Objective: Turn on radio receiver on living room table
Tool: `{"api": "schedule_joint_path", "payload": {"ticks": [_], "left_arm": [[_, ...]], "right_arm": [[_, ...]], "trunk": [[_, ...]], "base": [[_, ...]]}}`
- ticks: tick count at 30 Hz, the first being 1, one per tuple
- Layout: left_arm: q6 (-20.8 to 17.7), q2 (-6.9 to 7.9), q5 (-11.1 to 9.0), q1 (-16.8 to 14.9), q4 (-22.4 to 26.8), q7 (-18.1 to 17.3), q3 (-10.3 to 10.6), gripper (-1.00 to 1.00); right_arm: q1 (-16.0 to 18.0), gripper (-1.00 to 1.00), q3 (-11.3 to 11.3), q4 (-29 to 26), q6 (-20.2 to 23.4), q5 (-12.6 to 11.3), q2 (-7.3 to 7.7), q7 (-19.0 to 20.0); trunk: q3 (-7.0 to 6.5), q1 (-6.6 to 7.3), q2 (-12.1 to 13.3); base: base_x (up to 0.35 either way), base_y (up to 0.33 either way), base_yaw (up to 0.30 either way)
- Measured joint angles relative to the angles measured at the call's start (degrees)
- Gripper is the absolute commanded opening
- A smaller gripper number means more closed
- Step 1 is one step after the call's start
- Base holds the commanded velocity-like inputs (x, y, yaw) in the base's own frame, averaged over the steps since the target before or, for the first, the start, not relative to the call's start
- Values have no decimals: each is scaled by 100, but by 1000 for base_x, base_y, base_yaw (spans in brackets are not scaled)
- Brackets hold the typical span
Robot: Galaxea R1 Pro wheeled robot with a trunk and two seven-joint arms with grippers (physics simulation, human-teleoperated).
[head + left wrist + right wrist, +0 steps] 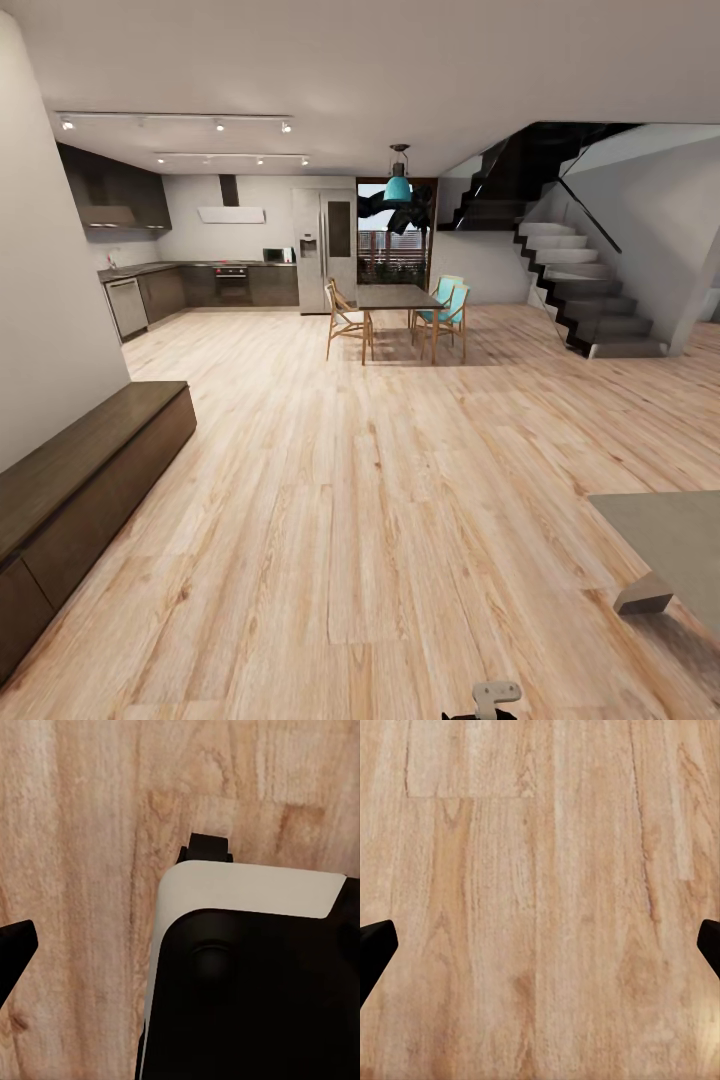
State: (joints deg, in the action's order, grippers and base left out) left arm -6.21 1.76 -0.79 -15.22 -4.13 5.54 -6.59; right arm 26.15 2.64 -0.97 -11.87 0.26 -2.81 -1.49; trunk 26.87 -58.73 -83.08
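Table corner [665, 540] at right over wood floor [380, 480]; right end effector [540, 945] wide open, empty; left's perhaps likewise

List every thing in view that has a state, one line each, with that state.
right gripper: open, fingertips wide apart above the wood floor
left gripper: one fingertip visible, open or shut unclear
coffee table: only a corner shows, top bare there
track lights: lit
pendant lamp: hanging over the dining table

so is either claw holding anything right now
Nothing is held. The right claw is spread wide with only wood floor between its fingertips. One left claw fingertip shows over the same floor, nothing against it.
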Motion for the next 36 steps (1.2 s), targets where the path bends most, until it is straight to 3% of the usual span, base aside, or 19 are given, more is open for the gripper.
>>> {"api": "schedule_joint_path", "payload": {"ticks": [36], "left_arm": [[3,0,0,1,0,0,0,100]], "right_arm": [[-1,100,0,1,0,0,0,0]], "trunk": [[0,0,0]], "base": [[0,0,0]]}}
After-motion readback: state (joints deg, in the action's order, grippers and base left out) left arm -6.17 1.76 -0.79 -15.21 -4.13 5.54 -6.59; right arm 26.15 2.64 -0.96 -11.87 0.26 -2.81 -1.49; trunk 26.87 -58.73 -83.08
